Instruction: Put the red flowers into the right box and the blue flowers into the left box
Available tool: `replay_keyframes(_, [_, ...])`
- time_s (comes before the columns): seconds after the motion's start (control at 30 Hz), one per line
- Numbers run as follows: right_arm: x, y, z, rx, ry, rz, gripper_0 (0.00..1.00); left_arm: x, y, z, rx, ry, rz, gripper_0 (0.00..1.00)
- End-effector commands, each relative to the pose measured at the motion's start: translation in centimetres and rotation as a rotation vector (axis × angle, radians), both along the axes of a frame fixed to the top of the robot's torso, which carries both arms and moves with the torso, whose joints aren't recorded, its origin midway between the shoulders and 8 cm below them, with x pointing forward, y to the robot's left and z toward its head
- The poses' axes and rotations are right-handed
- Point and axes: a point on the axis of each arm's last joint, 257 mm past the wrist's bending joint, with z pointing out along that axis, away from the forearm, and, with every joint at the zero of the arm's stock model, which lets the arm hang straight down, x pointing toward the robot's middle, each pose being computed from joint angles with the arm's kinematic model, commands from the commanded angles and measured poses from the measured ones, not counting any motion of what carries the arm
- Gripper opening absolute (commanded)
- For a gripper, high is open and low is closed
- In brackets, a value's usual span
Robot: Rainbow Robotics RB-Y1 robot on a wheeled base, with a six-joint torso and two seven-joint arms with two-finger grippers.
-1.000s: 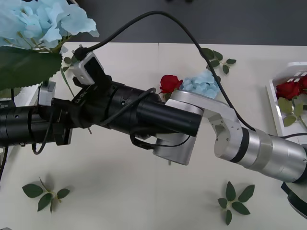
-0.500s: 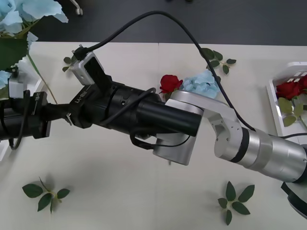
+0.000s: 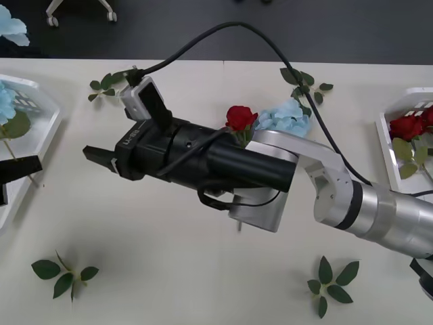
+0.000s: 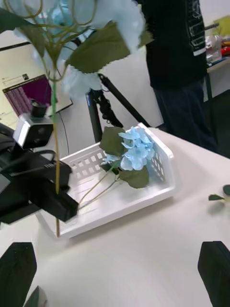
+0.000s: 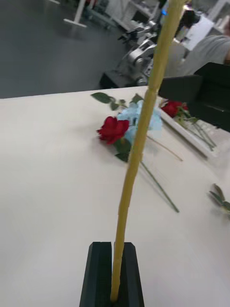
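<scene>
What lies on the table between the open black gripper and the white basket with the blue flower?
Bare tabletop, in the right wrist view, between the right gripper and the left box.

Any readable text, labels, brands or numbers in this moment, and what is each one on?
White lettering on the right arm's black wrist housing: too blurred to read.
Monitor screen in the room behind the table: text too small to read.
No other text, number or sign is readable.
</scene>
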Motion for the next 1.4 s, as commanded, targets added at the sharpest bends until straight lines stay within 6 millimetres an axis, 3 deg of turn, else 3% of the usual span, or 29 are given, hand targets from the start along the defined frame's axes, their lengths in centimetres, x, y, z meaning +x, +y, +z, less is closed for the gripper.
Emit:
replay_keyframes(0.03, [2.0,-3.7,2.1,-0.021,0.011,-0.063,1.0,-0.3,5.4,1.2,0.071,-0.011,0.126,0.0])
replay_keyframes(0.27, [4.5,-10.0,0.9,-0.141,0.193,-0.199,1.0,-0.2,12.4,0.6,0.172,0.009,0.332,0.0])
replay_keyframes(0.57, [5.1,-17.9,-0.2,-0.317,0.398,-0.379,1.0,0.1,19.8,-1.4,0.312,0.021,0.573,0.0])
replay_keyframes(0.7, [6.1,-22.6,-2.6,-0.436,0.448,-0.509,1.0,0.4,22.7,-2.1,0.302,0.085,0.701,0.0])
replay_keyframes(0.9, [6.9,-28.1,-7.3,-0.559,0.561,-0.651,1.0,0.2,25.9,-3.2,0.304,0.165,0.833,0.01])
replay_keyframes(1.07, [7.0,-31.9,-9.4,-0.599,0.633,-0.741,1.0,0.0,27.8,-4.2,0.251,0.247,0.938,0.01])
replay_keyframes(1.4, [7.8,-37.9,-13.6,-0.675,0.683,-0.908,1.0,2.9,30.3,-5.7,0.181,0.312,1.04,0.01])
